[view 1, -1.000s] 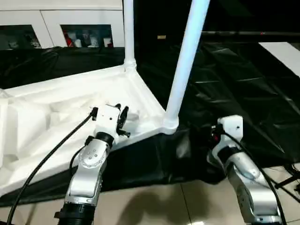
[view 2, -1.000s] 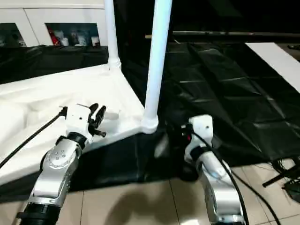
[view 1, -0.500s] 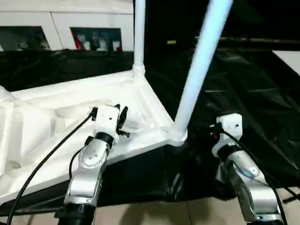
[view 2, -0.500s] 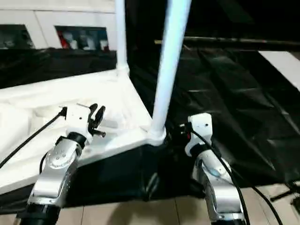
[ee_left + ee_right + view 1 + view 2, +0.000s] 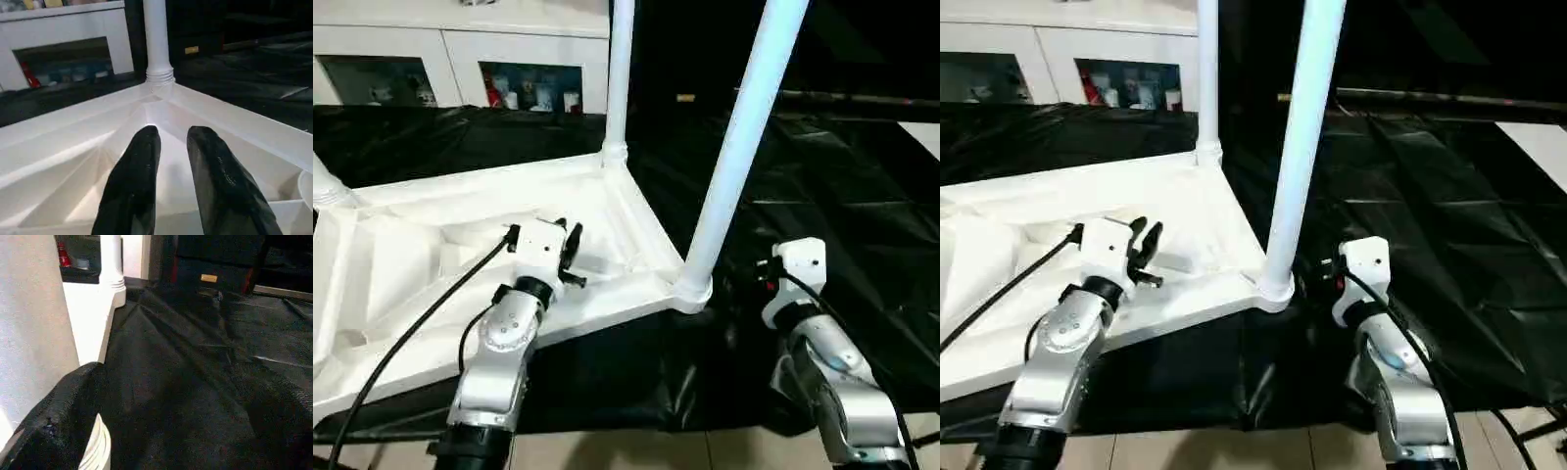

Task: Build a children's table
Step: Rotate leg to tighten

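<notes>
Nothing has really moved since earlier except the camera. Upside down on the black work table point(image 5: 862, 206), the children's table point(image 5: 401, 264) has legs point(image 5: 741, 147) socketed (near-right, far-right). Left gripper point(image 5: 172, 147) hovers empty, slightly parted; right gripper point(image 5: 161, 431) gapes beside the near leg. Left eye shows another leg's base point(image 5: 325, 186) far-left; remaining legs come next, I'd guess.

We saw the children's table point(image 5: 626, 211) as smooth white plastic with a soft sheen, its legs point(image 5: 741, 147) the same glossy tube. The cover on the work table point(image 5: 822, 186) looked like thin black plastic sheet, creased and shiny along the folds. Both forearms point(image 5: 499, 357) were brushed silver metal. The left gripper point(image 5: 171, 183) had matt black fingers point(image 5: 134, 181), perhaps rubbery. At eleven o'clock, the cabinet point(image 5: 460, 44) looked painted white.
</notes>
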Available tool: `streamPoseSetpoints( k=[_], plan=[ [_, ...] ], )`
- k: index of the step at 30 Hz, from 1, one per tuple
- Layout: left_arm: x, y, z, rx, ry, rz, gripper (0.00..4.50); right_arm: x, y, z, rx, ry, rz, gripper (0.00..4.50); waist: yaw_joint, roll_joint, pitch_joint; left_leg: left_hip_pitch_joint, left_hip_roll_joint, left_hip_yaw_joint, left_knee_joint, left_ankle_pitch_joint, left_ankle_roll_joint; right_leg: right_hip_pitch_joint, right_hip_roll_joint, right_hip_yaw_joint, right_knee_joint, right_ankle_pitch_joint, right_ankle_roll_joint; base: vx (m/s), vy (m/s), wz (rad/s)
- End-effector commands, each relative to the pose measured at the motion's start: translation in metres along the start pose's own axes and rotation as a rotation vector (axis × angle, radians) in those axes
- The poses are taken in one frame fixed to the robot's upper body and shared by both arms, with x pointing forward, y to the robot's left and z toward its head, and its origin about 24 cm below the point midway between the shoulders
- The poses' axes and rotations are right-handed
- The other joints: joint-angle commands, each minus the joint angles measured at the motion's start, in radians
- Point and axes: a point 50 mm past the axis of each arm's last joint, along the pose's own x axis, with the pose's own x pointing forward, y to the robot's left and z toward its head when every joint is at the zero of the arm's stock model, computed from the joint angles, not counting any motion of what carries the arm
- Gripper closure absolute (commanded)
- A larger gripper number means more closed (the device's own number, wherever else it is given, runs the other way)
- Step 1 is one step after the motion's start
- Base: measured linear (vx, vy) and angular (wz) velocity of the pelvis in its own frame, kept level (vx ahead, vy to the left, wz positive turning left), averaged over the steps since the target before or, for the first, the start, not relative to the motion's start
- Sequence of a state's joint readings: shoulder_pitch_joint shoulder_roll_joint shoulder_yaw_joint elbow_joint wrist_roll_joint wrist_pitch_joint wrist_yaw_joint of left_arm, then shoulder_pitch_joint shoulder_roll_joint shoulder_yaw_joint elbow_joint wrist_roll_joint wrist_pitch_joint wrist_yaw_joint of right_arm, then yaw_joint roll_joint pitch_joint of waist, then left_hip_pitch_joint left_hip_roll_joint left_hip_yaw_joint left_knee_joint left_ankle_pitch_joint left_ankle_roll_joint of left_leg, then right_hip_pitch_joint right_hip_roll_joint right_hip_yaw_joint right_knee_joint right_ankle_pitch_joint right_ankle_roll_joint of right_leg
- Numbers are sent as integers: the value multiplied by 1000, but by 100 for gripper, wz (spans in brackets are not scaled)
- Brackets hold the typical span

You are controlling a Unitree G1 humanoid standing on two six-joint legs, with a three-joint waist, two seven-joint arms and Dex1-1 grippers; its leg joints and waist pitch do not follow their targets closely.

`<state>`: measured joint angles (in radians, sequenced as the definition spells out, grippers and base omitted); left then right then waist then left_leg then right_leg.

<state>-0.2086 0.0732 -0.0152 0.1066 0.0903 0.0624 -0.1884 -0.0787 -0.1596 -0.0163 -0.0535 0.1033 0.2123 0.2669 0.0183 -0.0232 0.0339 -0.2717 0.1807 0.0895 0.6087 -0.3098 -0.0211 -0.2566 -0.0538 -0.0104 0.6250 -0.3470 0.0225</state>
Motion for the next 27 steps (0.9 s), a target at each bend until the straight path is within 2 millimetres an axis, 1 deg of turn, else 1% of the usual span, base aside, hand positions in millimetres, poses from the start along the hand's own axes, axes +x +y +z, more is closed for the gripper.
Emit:
streamPoseSetpoints(
  k=[1,2,3,4,5,6,7,8,9,10,11,12,13,14,15,16,17,18,19,20,21,22,23,24,25,26,27],
  plan=[
    [2,-4,4,-5,-14,-8,329,1,0,0,-3,8,5,2,31,-11,-52,-70,-80,38,-5,191,279,113,-6,64,-88,268,-212,0,0,0],
    [2,-4,4,-5,-14,-8,329,1,0,-1,-3,8,6,2,37,-9,-52,-78,-76,39,-3,161,240,120,-7,75,-96,266,-226,9,12,27],
    [2,-4,4,-6,-15,-8,329,2,0,-1,-3,8,7,2,39,1,-49,-51,-54,37,-24,138,164,107,14,69,-89,289,-248,25,3,31],
    [2,-4,4,-6,-16,-8,329,2,0,-1,-4,9,7,2,29,14,-53,-12,-33,16,-42,183,151,84,42,41,-58,339,-215,25,3,31],
    [2,-4,4,-6,-16,-8,329,2,0,-1,-4,9,7,2,2,17,-60,52,13,-30,-52,257,242,21,37,10,-11,332,-156,48,-41,18],
    [2,-4,4,-6,-16,-8,329,2,0,-1,-6,9,8,2,-14,18,-69,77,34,-55,-49,309,318,-7,22,0,10,295,-133,65,-93,-1],
    [2,-4,4,-6,-16,-9,329,2,0,-1,-7,9,9,2,-35,9,-75,119,69,-96,-44,370,428,-73,-13,-9,33,183,-103,65,-93,-1],
    [2,-4,4,-6,-16,-9,329,2,0,-1,-9,10,9,2,-36,3,-75,117,65,-101,-36,402,457,-75,-26,-4,34,164,-85,49,-113,-12],
    [2,-4,4,-7,-16,-9,329,3,0,-1,-11,11,10,2,2,-40,-64,-36,-72,-14,37,341,400,81,-14,59,-34,308,-52,35,-56,8],
    [2,-4,4,-7,-17,-9,329,3,1,-1,-12,12,12,2,41,-33,-37,-123,-125,25,71,198,347,138,-41,119,-92,322,-61,35,-56,8],
    [2,-4,4,-7,-16,-9,329,3,1,-1,-13,12,12,2,70,-27,-42,-158,-55,3,95,66,125,153,-79,171,-106,489,-109,48,34,40],
    [2,-4,4,-7,-16,-9,329,3,1,-1,-13,12,12,2,75,-18,-38,-156,-49,5,65,82,80,151,-42,144,-99,510,-97,63,48,35],
    [3,-4,5,-7,-17,-9,329,3,1,-1,-14,11,13,2,57,22,-51,-96,-5,-9,-19,138,65,114,7,55,-56,478,-30,63,48,35],
    [3,-4,5,-7,-17,-10,329,3,1,-1,-13,11,13,2,34,21,-54,-66,24,-49,-42,177,170,89,46,9,-12,437,27,55,7,-8],
    [3,-5,5,-6,-18,-10,329,3,1,0,-14,11,13,2,-15,60,-81,110,118,-174,-41,317,469,-114,7,-37,106,94,76,73,-56,-26],
    [3,-5,5,-6,-18,-10,329,3,1,-1,-13,10,13,2,-37,40,-99,143,165,-208,-42,398,566,-155,-27,-29,135,-45,71,73,-56,-26],
    [3,-5,5,-6,-19,-10,329,3,1,-1,-12,10,12,2,-31,28,-71,54,121,-138,-65,416,551,-167,-40,-25,158,26,74,62,-65,-20],
    [3,-5,5,-5,-19,-10,329,3,1,-1,-12,10,11,2,-31,21,-71,42,93,-109,-72,367,521,-169,-32,-30,148,80,65,0,0,0],
    [3,-4,5,-5,-19,-10,329,3,1,-1,-12,10,11,2,-25,-8,-49,-1,37,-42,-87,178,438,-142,-36,-11,54,201,2,0,0,0],
    [3,-4,5,-5,-20,-10,329,3,1,-1,-12,10,11,2,-23,-34,-47,-11,-5,-16,-68,65,377,-113,-53,17,-21,214,-15,25,-93,-3],
    [3,-4,5,-5,-20,-10,329,3,1,-1,-12,10,12,2,17,-73,-48,-75,-92,24,45,-75,241,-33,-113,101,-126,-277,78,22,-120,4],
    [3,-4,5,-5,-20,-10,329,3,1,-1,-12,10,11,2,25,-68,-46,-96,-77,5,120,-32,134,-3,-179,146,-150,-551,-18,22,-120,4],
    [3,-4,5,-5,-21,-12,329,2,0,-1,-11,11,10,2,29,-59,-48,-111,-73,-5,125,3,92,8,-169,142,-139,-552,-54,44,-94,3],
    [2,-5,6,-6,-23,-17,329,2,-1,-1,-6,10,4,2,27,-46,-38,-122,-60,-14,115,38,54,9,-166,132,-135,-487,-130,68,-54,2],
    [2,-5,6,-6,-23,-17,329,2,-1,-1,-6,10,4,2,19,-26,-26,-116,-33,-15,72,55,47,-3,-150,99,-145,-437,-220,68,-54,2],
    [2,-5,6,-19,-34,-28,329,2,-1,-2,-4,11,1,2,11,-1,-24,-90,-10,-4,-5,48,47,-10,-102,37,-140,-389,-252,72,1,6],
    [2,-5,7,-29,-42,-36,329,2,-1,-2,-2,11,-1,2,-9,28,-26,-83,27,-26,-70,-66,56,-23,-45,-9,-92,-276,-232,76,50,-6]
  ],
)
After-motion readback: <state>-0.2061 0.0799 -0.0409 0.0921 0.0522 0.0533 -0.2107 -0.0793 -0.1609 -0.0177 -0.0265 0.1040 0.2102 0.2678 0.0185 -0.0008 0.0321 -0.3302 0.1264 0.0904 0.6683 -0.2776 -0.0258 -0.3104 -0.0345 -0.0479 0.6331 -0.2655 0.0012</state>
